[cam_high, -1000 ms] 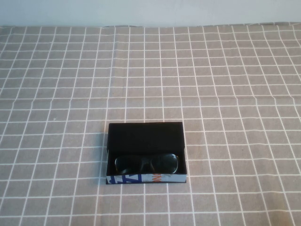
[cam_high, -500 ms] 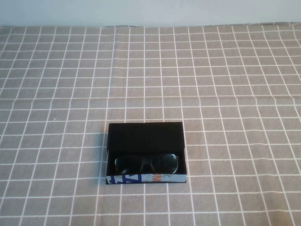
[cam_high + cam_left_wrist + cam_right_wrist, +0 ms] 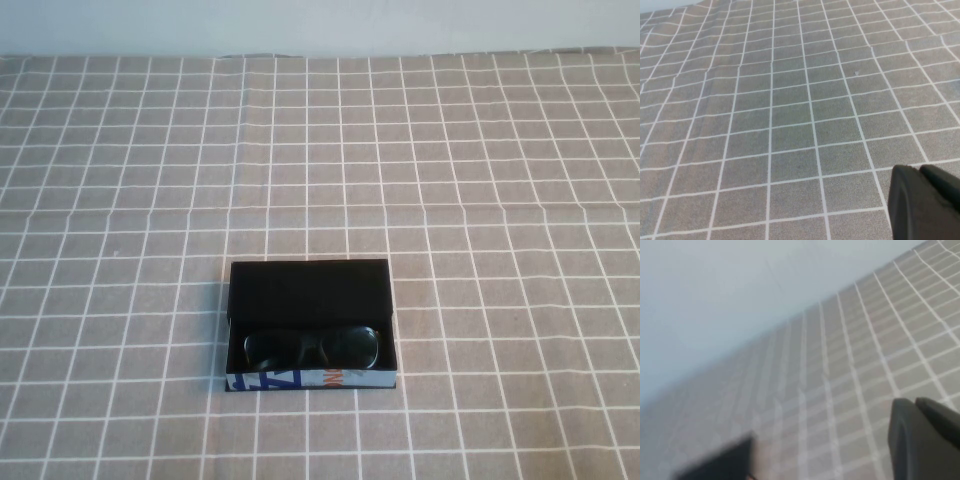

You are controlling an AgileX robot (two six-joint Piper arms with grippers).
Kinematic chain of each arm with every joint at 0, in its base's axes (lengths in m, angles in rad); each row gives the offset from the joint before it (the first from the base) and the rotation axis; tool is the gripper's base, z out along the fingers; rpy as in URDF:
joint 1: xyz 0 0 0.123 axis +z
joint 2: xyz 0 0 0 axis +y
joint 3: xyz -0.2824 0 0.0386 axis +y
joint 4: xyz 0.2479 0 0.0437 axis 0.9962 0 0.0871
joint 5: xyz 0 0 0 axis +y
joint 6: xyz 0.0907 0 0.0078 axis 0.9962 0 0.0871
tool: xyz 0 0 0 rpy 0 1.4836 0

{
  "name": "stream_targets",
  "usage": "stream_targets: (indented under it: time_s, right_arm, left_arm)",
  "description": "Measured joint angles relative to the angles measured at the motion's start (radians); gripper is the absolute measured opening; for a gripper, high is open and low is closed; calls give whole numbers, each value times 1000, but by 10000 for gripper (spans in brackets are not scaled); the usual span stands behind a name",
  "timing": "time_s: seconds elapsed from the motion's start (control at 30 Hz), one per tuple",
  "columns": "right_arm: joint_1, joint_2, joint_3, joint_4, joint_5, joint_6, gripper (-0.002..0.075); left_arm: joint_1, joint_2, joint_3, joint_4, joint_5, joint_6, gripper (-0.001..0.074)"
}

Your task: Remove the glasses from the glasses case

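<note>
hovering left gripper (image 3: 925,202), right gripper (image 3: 925,440), both empty

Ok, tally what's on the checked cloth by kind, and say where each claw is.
Glasses case: 1, open
Glasses: 1, inside the case
Total: 2
Left claw: above bare checked cloth, off the case
Right claw: above the cloth, off the case

**No legible text in view**

The glasses case (image 3: 310,322) carries a blue, white and orange printed strip (image 3: 308,379) along its 6 o'clock edge. Blue letter-like shapes and a small orange mark show there, but no word, brand or number can be read. Nothing else bears any marking.
</note>
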Motion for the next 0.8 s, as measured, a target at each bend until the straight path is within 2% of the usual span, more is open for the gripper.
stream_targets:
  time_s: [0.1, 0.27, 0.37, 0.53, 0.67, 0.8]
  right_arm:
    - [0, 0, 0, 161, -53, 0, -18]
    - [0, 0, 0, 276, -98, 0, -18]
    - [0, 0, -12, 342, -59, -8, -18]
    - [-1, 97, -154, 299, 131, -25, -18]
    - [-1, 307, -311, 196, 357, -41, -18]
    - [-1, 570, -479, 101, 578, -142, -18]
  left_arm:
    - [0, 0, 0, 0, 0, 0, -4]
    - [0, 0, 0, 0, 0, 0, -4]
    - [0, 0, 0, 0, 0, 0, -4]
    - [0, 0, 0, 0, 0, 0, -4]
    - [0, 0, 0, 0, 0, 0, -4]
    - [0, 0, 0, 0, 0, 0, -4]
